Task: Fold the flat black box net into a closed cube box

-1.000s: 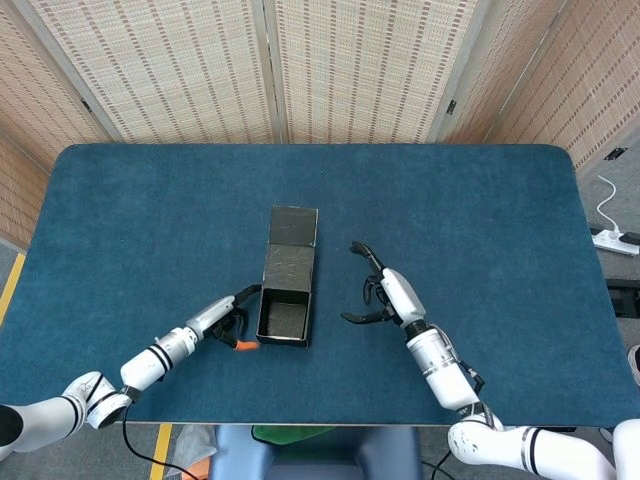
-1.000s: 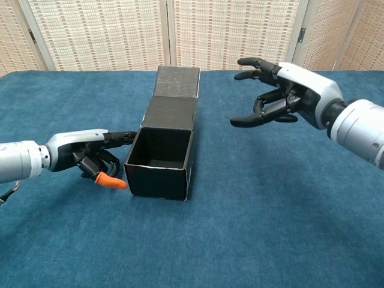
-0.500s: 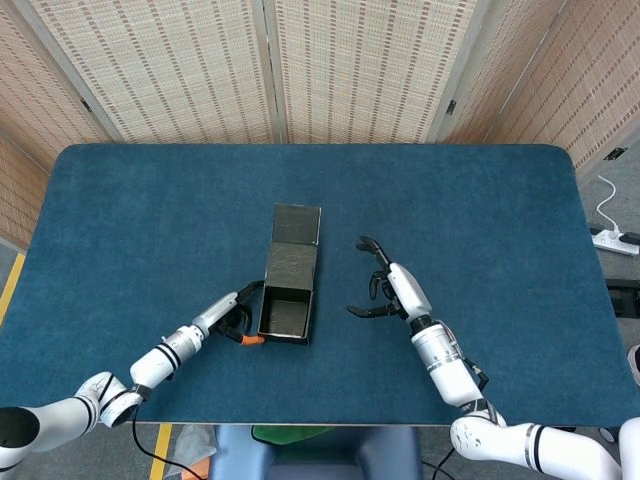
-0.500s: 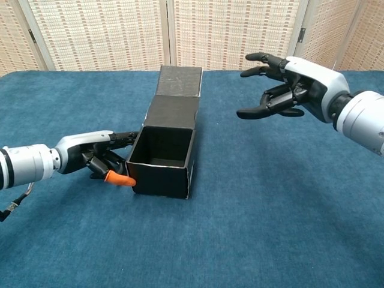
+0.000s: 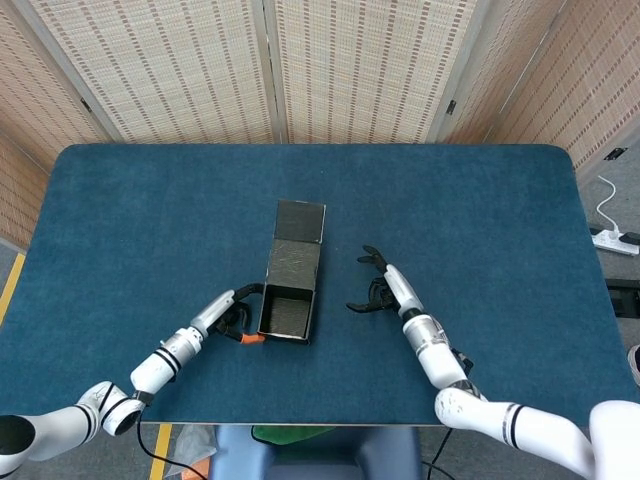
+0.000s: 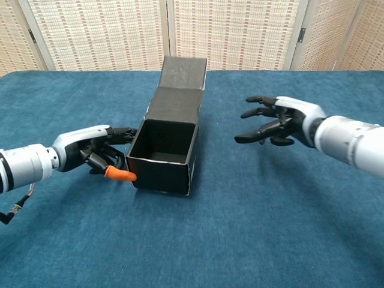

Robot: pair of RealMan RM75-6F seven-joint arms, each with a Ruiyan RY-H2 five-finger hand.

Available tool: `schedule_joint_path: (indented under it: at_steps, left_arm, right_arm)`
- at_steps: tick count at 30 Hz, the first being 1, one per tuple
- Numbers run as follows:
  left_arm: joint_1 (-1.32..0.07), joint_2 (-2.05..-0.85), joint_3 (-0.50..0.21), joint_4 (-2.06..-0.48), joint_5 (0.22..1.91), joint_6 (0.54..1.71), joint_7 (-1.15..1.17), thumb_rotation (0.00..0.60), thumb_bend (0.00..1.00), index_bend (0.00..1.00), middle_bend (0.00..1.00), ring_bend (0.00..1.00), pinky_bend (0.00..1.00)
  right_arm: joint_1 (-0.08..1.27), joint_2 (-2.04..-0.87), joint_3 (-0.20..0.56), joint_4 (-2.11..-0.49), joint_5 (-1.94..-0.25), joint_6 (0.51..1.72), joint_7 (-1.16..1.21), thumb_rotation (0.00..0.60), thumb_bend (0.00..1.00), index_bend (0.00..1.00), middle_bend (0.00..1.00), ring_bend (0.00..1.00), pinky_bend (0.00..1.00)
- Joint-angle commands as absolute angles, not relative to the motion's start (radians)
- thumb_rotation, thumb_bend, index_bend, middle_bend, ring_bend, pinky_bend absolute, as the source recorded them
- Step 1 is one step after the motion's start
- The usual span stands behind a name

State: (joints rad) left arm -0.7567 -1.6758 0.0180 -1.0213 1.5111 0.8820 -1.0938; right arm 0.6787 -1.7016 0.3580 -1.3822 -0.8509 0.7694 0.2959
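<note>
Two hands by open black box (image 5: 288,296) on blue table (image 5: 480,210), left hand (image 6: 96,155) touching its wall, fingers curled, right hand (image 6: 281,120) spread, woven screens (image 5: 330,65) behind

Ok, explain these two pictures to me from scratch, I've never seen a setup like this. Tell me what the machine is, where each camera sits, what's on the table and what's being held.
This is a robot with two arms, each ending in a hand with fingers like a person's. Both pictures come from the robot's own cameras: the head view looks down on the blue table from above, the chest view looks across it from lower down.

On the table stands a black cardboard box, partly folded: its walls are up, its top is open, and the lid flap at the far end is not yet closed.

The left hand rests against the box's left side, its orange-tipped finger at the lower front corner. Whether it truly grips the wall is hard to tell. The right hand hovers to the right of the box with fingers spread, holding nothing.
</note>
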Motion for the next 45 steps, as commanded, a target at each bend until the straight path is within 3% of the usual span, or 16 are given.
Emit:
schedule_joint_path:
  at_steps: [1, 12, 19, 28, 37, 40, 45]
  left_arm:
    - [-0.747, -1.636, 0.011, -1.083, 1.515, 0.904, -1.072, 0.600, 0.21, 0.57, 0.59, 0.69, 0.92]
    - [-0.748, -1.568, 0.005, -1.215, 1.518, 0.900, -0.994, 0.600, 0.21, 0.57, 0.59, 0.69, 0.92]
    - [-0.750, -1.573, -0.002, -1.209, 1.488, 0.859, -0.958, 0.600, 0.21, 0.56, 0.59, 0.69, 0.92]
    - [-0.747, -1.610, -0.026, -1.168, 1.417, 0.797, -0.872, 0.600, 0.21, 0.55, 0.58, 0.69, 0.92]
    - [-0.720, -1.644, -0.079, -1.173, 1.283, 0.767, -0.710, 0.600, 0.21, 0.49, 0.55, 0.70, 0.91]
    - [-0.709, -1.651, -0.096, -1.190, 1.238, 0.776, -0.631, 0.600, 0.21, 0.41, 0.49, 0.70, 0.92]
    - [-0.694, -1.640, -0.108, -1.236, 1.209, 0.811, -0.503, 0.600, 0.21, 0.10, 0.28, 0.70, 0.90]
  right_arm:
    - [0.755, -1.777, 0.405, -1.290, -0.783, 0.724, 0.262, 0.600, 0.02, 0.00, 0.15, 0.64, 1.00]
    - [0.949, -1.952, 0.583, -1.107, -0.756, 0.700, 0.312, 0.600, 0.00, 0.00, 0.17, 0.65, 1.00]
    - [0.957, -1.924, 0.648, -1.187, -0.818, 0.658, 0.425, 0.600, 0.00, 0.00, 0.21, 0.66, 1.00]
    - [0.887, -1.763, 0.521, -1.462, -0.920, 0.598, 0.373, 0.600, 0.00, 0.02, 0.29, 0.68, 1.00]
    - [0.902, -1.705, 0.383, -1.530, -0.967, 0.693, 0.149, 0.600, 0.00, 0.06, 0.33, 0.70, 1.00]
    - [0.912, -1.724, 0.347, -1.517, -0.984, 0.747, 0.071, 0.600, 0.00, 0.08, 0.33, 0.70, 1.00]
    - [0.916, -1.747, 0.313, -1.497, -0.998, 0.797, 0.003, 0.600, 0.00, 0.10, 0.33, 0.70, 1.00]
